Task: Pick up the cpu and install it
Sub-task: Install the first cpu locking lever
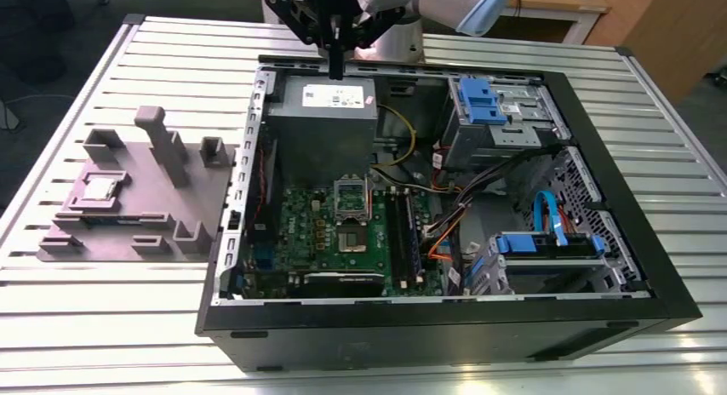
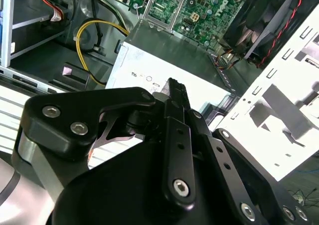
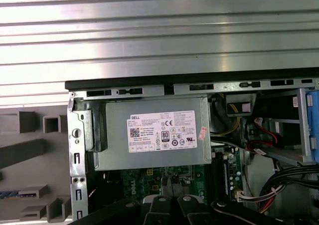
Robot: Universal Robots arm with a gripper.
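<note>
The cpu point(image 1: 100, 188), a small silver square, lies in a recess of a grey holder block point(image 1: 148, 216) on the table, at the exterior view's left of the open computer case point(image 1: 455, 340). Inside the case the green motherboard point(image 1: 318, 233) shows its metal socket frame point(image 1: 352, 197) point(image 2: 164, 8). My gripper point(image 1: 336, 70) point(image 2: 174, 83) hangs above the far edge of the case, over the grey power-supply box point(image 1: 323, 114) point(image 3: 154, 135). Its fingers are shut together with nothing between them, well away from the cpu.
The case holds blue drive brackets point(image 1: 483, 101), a second blue-tabbed cage point(image 1: 546, 246), bundles of cables point(image 1: 455, 208) and a yellow cable point(image 2: 94, 28). A slatted metal table point(image 1: 102, 327) carries everything. The holder block has upright posts point(image 1: 153, 135).
</note>
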